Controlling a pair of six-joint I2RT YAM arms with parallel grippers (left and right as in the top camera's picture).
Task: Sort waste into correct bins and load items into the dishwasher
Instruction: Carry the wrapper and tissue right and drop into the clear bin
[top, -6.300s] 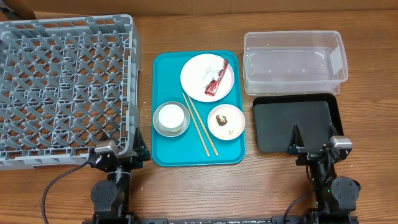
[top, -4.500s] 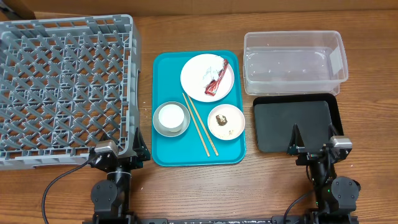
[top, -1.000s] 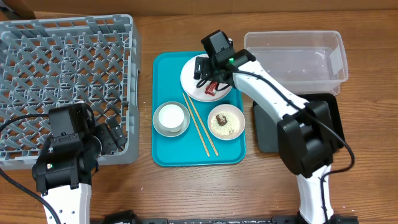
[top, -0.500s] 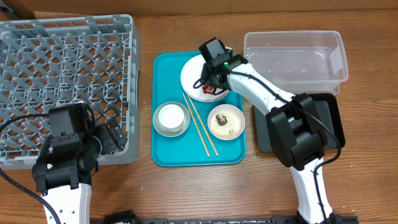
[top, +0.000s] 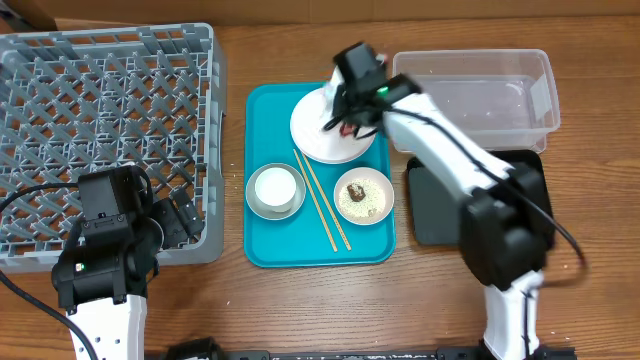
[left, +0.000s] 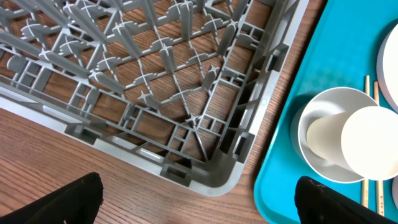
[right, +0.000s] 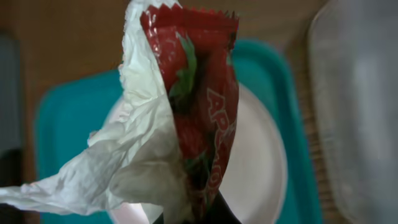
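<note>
Right pincer (top: 345, 118) is clamping down tight on the red wrapper (right: 205, 106) and the white tissue (right: 124, 168) together, and the bundle is dangling just above the white plate (top: 315, 142) on the teal tray (top: 268, 110). Left pincer (left: 199, 202) is hanging spread wide with nothing in it, over the grey dish rack right by a corner of it. The white cup (top: 276, 186) is sitting in the metal bowl (left: 320, 169), the chopsticks (top: 322, 200) are lying beside it, and the small bowl (top: 362, 196) is holding rice and a brown lump. The clear tub (top: 470, 95) is sitting just beside the tray, nothing in it.
</note>
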